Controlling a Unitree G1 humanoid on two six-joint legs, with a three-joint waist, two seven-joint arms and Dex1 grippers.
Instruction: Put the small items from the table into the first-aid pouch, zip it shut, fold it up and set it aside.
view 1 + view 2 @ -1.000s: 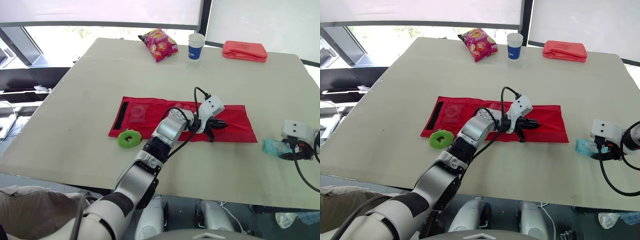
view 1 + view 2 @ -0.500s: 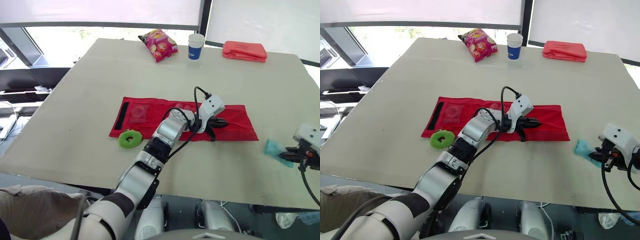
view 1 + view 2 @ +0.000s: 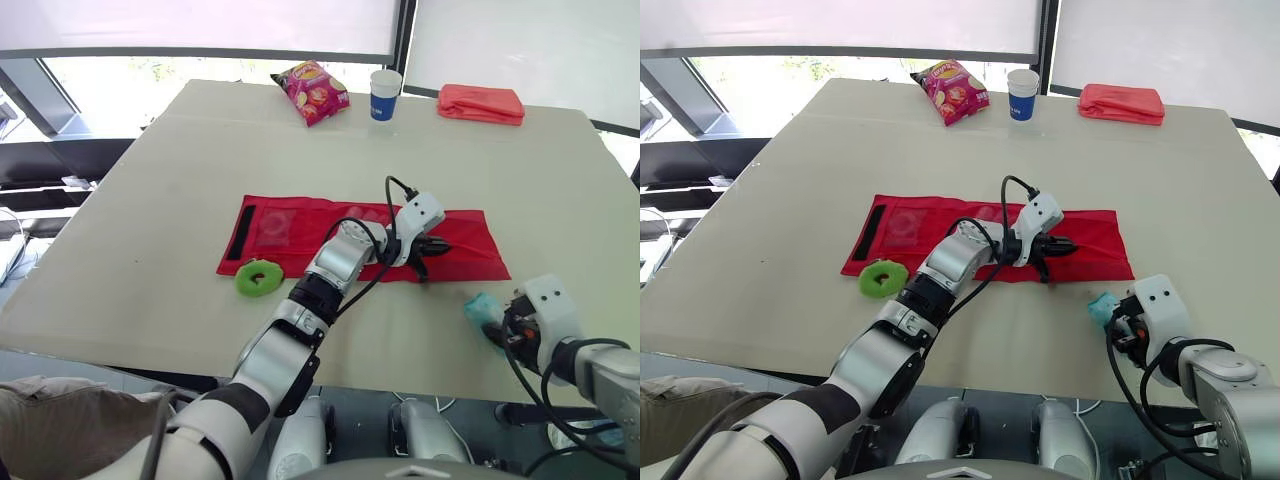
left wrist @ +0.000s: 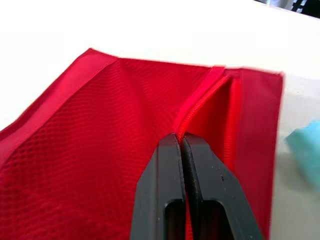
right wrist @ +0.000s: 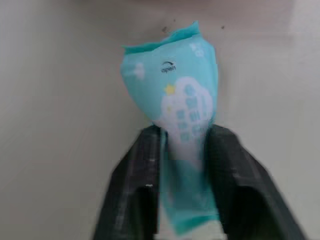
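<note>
Teal plastic packet [image 5: 176,102] pinched in right gripper [image 5: 184,134]: feed it in just beside the left gripper [image 4: 181,142], closed on the zip edge [image 4: 194,106] of the flat red fabric pouch [image 4: 95,130].

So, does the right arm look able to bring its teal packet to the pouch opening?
Probably yes: the right gripper holds the teal packet near the pouch's right end, bare table between, while the left gripper pinches the zip edge.

Office-like room: large beige table [image 3: 140,210] beside bright windows [image 3: 125,76].
</note>
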